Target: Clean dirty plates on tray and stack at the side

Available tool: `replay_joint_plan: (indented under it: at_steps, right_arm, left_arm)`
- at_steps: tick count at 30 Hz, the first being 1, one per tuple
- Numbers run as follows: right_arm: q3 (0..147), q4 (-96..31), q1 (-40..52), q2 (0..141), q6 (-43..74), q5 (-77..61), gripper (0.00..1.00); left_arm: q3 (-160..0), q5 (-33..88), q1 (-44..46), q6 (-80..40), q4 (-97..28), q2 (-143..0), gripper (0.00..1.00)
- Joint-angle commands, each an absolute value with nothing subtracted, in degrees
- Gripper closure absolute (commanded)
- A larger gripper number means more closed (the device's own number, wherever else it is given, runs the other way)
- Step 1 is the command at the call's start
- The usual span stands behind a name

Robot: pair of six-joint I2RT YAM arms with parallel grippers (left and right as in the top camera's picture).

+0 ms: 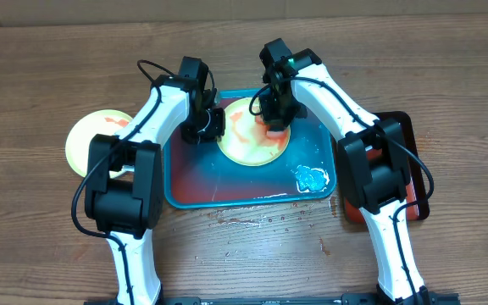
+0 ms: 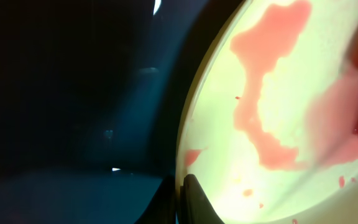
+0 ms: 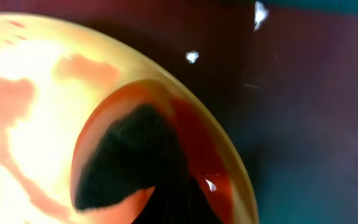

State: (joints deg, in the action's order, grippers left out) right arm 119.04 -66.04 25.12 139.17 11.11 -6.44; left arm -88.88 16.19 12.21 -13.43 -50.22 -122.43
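A pale yellow-green plate (image 1: 246,142) with red sauce smears lies in the teal tray (image 1: 227,191). My left gripper (image 1: 208,125) is shut on this plate's left rim; the left wrist view shows the rim (image 2: 188,134) between the fingertips (image 2: 184,186). My right gripper (image 1: 273,114) is over the plate's far right part, pressing a red sponge-like thing (image 1: 274,129) onto it. The right wrist view shows that red thing (image 3: 191,140) around a dark fingertip (image 3: 166,199). A second yellow-green plate (image 1: 87,140) lies on the table at the left. The light blue plate is out of view.
A crumpled light blue thing (image 1: 312,179) lies in the tray's near right corner. A dark red, black-rimmed tray (image 1: 412,161) sits at the right, partly under my right arm. Wet red specks (image 1: 261,222) dot the table in front of the tray.
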Motion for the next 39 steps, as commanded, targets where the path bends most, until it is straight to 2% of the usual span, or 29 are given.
replay_joint_plan:
  at_steps: [1, 5, 13, 23, 31, 39]
  right_arm:
    - [119.33, -63.66, 26.65, 139.74, 8.69, -17.04, 0.96]
    - [119.33, -63.31, 29.12, 139.74, 8.64, -23.38, 0.96]
    - [119.33, -70.50, 30.70, 139.72, 5.58, -23.88, 0.96]
    - [119.42, -73.78, 24.40, 136.77, 10.26, -7.01, 0.96]
    - [121.95, -71.48, 22.41, 129.16, 10.48, -5.56, 0.96]
    - [125.73, -71.22, 18.11, 121.47, 11.73, -5.58, 0.96]
  left_arm:
    - [-89.62, 17.06, 12.29, -12.64, -50.68, -122.69, 0.96]
    - [-89.62, 17.65, 12.29, -12.62, -50.70, -122.69, 0.96]
    - [-89.62, 17.61, 12.29, -12.23, -50.72, -122.69, 0.96]
    - [-89.65, 17.30, 12.27, -11.90, -50.02, -122.69, 0.96]
    - [-90.21, 12.14, 12.29, -11.79, -49.89, -121.95, 0.96]
    - [-90.30, 0.58, 12.47, -10.57, -50.57, -114.80, 0.96]
